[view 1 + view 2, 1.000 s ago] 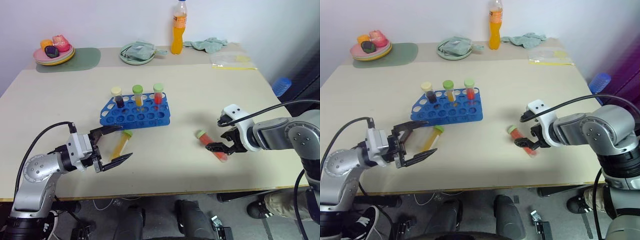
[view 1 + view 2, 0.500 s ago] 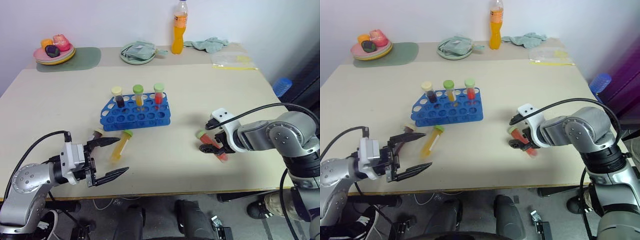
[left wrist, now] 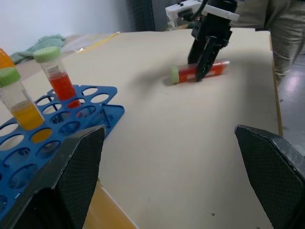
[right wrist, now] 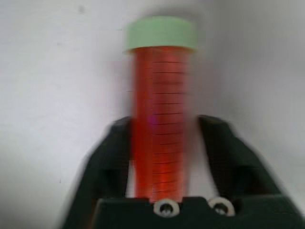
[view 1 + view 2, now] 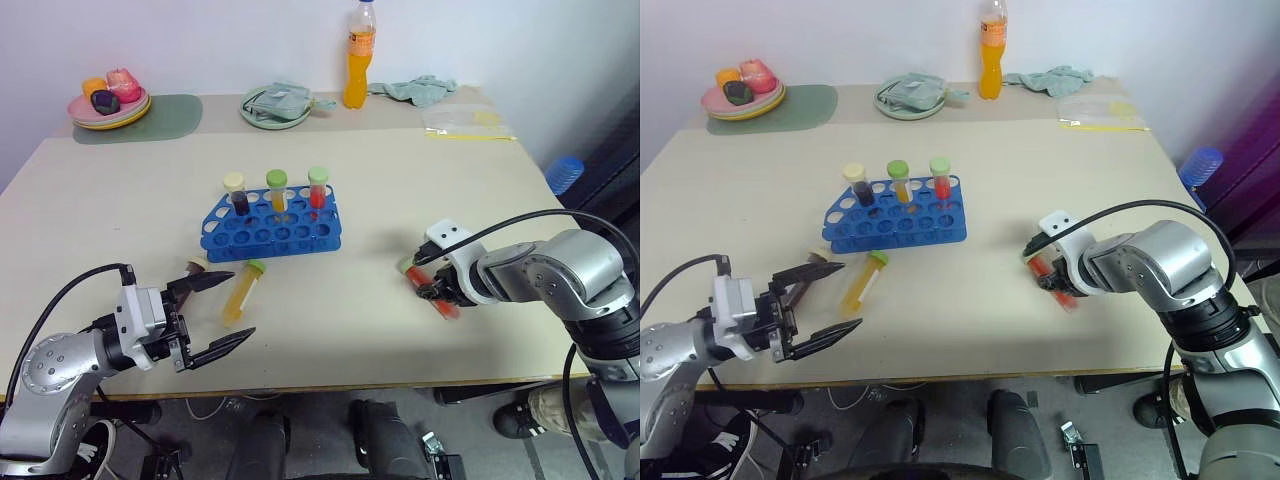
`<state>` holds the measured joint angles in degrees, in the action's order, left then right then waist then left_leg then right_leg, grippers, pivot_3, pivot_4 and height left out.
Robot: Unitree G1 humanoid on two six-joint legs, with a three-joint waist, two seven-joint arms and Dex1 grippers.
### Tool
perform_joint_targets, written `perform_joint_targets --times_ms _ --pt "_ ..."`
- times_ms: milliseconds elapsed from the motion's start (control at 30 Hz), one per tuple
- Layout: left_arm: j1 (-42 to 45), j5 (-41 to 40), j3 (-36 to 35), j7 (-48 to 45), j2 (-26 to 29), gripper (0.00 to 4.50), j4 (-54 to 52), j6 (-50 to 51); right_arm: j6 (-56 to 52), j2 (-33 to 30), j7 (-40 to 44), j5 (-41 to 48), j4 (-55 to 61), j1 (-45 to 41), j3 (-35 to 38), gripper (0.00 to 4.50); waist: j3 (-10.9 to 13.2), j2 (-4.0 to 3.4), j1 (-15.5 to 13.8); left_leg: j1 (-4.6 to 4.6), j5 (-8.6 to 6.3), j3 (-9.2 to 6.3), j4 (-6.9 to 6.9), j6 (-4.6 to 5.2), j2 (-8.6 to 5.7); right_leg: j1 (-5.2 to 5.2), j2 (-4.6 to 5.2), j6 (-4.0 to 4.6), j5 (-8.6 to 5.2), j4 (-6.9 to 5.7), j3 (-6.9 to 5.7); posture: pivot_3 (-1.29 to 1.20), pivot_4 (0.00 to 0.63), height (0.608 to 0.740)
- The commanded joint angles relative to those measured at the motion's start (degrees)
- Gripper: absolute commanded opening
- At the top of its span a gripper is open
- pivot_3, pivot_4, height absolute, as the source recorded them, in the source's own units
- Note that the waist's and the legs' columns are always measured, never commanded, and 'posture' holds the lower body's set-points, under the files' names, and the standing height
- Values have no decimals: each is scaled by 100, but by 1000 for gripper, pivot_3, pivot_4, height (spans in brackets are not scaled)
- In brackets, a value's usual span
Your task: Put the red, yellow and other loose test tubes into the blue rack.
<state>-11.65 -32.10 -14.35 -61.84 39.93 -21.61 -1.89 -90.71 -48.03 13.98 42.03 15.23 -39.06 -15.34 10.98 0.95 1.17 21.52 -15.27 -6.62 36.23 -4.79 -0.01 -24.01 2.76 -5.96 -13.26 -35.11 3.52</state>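
Note:
A red test tube (image 5: 432, 294) with a green cap lies on the table at the right, and my right gripper (image 5: 428, 290) is closing around it, a black finger (image 4: 112, 157) on each side of it. A yellow test tube (image 5: 239, 292) with a green cap lies in front of the blue rack (image 5: 290, 240). My left gripper (image 5: 244, 301) hangs open just short of the yellow tube, holding nothing. A dark tube (image 5: 193, 268) lies partly hidden behind its upper finger. Three capped tubes stand in the rack's back row: dark, yellow and red.
At the table's far edge stand an orange drink bottle (image 5: 358, 55), a plate with a folded cloth (image 5: 275, 105) and a plate of toys (image 5: 107, 100) on a green mat. A green cloth (image 5: 420, 88) and a plastic bag (image 5: 465, 122) lie at the back right.
My right gripper, open around the red tube before, has sunk a little and is closing on it. My left gripper has drawn back slightly toward the table's front edge, still open.

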Motion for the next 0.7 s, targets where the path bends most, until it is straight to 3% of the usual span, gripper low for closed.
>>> perform_joint_targets --times_ms 33,100,233,333,400,533,700 --pt "20 46 -65 32 -7 4500 -161 -117 -86 130 150 -192 -57 -88 75 839 0 0 2 0 0 0 0 0 0 0 0 0 0 0 0 0 150 740" --pt "56 53 -71 33 -7 4500 -136 -112 124 166 312 -253 81 -147 137 839 0 0 14 0 0 0 0 0 0 -1 0 -3 -2 0 0 0 150 740" --pt "149 93 -114 88 -14 4500 -77 -125 2076 55 1036 -657 655 226 354 839 4 -7 54 3 0 2 -5 0 1 -8 -1 -6 -4 0 0 0 150 740" --pt "205 86 -146 94 3 4500 -37 -116 2894 253 1368 -612 823 736 894 839 2 -2 50 5 -1 1 -11 1 3 -7 -3 -10 -6 2 -1 0 150 740" --pt "257 62 -184 84 25 4500 25 -106 4063 700 1608 -622 909 1099 1401 839 0 6 51 10 -2 3 -8 3 3 -6 -2 -10 -5 6 0 0 150 740" --pt "453 -35 -273 134 5 4500 194 -42 5151 1667 1865 -197 1033 1571 2085 839 2 4 97 4 -2 4 -4 3 6 -3 -7 -10 -3 0 1 0 150 740" --pt "682 -72 -310 179 48 4500 385 93 7292 2636 1943 -1678 46 1467 1248 839 3 2 160 -10 -2 5 -6 3 8 2 -10 -7 -2 -6 2 0 150 740"
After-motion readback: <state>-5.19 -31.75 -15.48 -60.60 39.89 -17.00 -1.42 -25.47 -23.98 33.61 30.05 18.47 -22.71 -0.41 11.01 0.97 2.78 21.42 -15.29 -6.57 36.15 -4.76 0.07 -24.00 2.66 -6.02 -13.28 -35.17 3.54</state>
